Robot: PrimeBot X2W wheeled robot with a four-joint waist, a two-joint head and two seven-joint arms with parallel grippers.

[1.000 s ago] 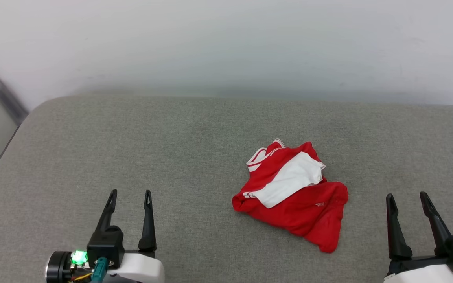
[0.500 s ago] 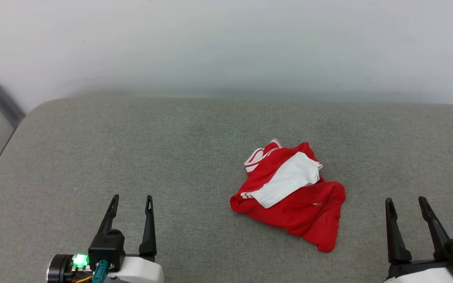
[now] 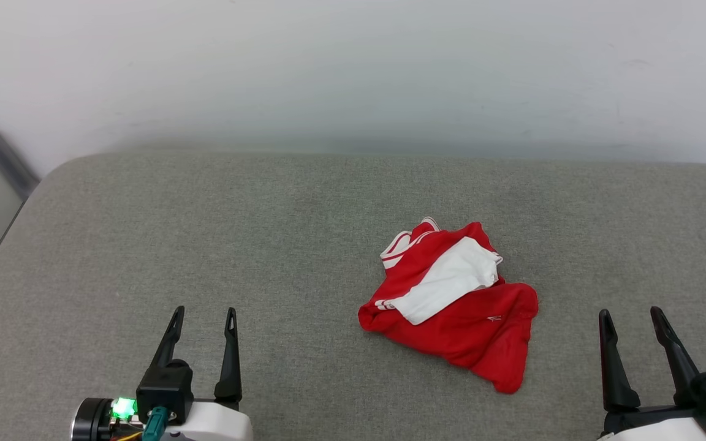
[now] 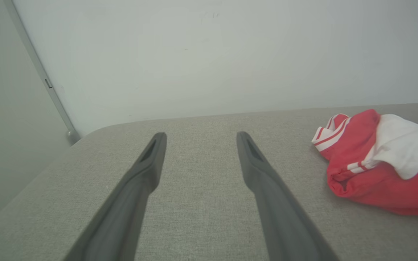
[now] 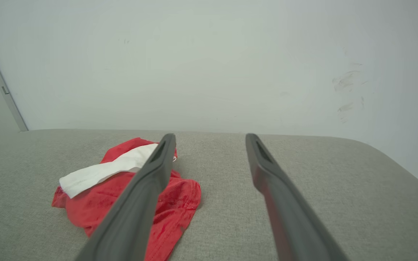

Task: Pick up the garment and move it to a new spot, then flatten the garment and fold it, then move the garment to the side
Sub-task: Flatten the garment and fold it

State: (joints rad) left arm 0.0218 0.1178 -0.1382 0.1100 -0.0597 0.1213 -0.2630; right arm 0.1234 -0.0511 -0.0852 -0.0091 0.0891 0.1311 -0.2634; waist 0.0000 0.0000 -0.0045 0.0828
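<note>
Two claws stand released, fingers spread and empty, at the 6 o'clock side of a gray table [image 3: 206, 214] set against a pale wall [image 3: 353, 73]. The left claw [image 3: 204, 311] shows at 7 o'clock in the head view and the right claw [image 3: 629, 312] at 4 o'clock, both pointing toward 12. Between them the garment [image 3: 463, 318], a red T-shirt with a white sleeve thrown across it and striped trim at its 11 o'clock edge, lies crumpled on the table, nearer the right claw, touching neither.
</note>
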